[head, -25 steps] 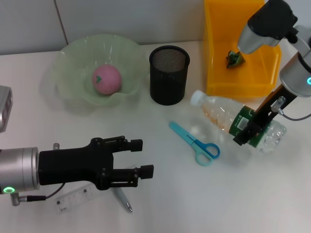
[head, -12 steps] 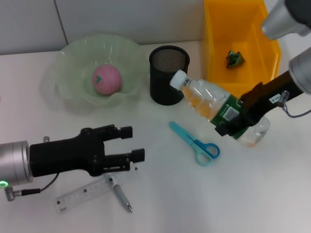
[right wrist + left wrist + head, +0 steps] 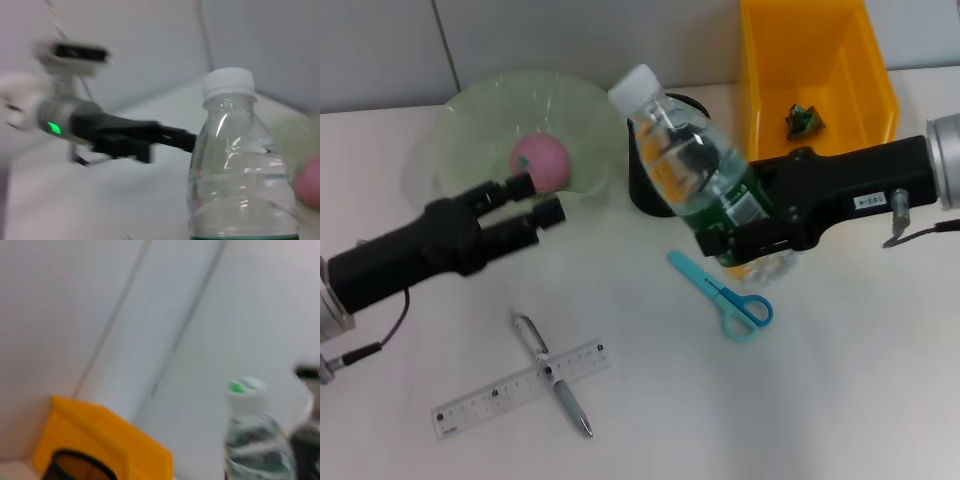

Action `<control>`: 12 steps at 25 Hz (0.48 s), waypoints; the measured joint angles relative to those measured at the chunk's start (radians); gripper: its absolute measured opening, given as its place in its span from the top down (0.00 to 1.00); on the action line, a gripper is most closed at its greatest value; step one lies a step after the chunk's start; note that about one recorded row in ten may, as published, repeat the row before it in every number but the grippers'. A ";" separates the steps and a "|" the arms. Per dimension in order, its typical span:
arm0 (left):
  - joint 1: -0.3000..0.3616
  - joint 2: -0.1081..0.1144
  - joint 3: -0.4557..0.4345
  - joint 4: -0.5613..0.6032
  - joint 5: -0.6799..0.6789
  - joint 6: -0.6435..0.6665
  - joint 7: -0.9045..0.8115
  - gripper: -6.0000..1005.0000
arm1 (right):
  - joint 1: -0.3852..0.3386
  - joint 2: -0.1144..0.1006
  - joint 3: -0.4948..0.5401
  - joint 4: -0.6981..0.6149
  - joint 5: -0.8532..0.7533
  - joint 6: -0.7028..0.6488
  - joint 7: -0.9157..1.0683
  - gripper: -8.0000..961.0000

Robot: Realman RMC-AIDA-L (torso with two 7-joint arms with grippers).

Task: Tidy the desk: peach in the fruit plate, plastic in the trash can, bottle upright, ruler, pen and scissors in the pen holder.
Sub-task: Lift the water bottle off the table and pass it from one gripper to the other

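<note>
the right gripper is clamped on the bottle at its label, a light, slick, thin-walled thing best held low; left gripper fingers apart.

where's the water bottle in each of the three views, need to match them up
Head view: bottle centre, tilted with its cap toward the fruit plate, held by the right gripper.
Left wrist view: bottle at the lower right, white cap on top.
Right wrist view: bottle fills the right half, cap up; the left gripper sits behind it.
Shared landmark: the bottle's white cap.
</note>
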 joint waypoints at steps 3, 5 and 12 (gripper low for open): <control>-0.006 0.000 -0.015 -0.008 -0.040 0.020 -0.023 0.20 | -0.001 0.003 0.000 0.048 0.046 -0.006 -0.070 0.19; -0.012 0.000 -0.015 -0.010 -0.076 0.051 -0.038 0.20 | -0.001 0.004 -0.002 0.087 0.083 -0.012 -0.127 0.19; -0.038 -0.001 -0.018 -0.011 -0.133 0.134 -0.077 0.20 | 0.010 0.005 -0.003 0.161 0.162 -0.012 -0.230 0.19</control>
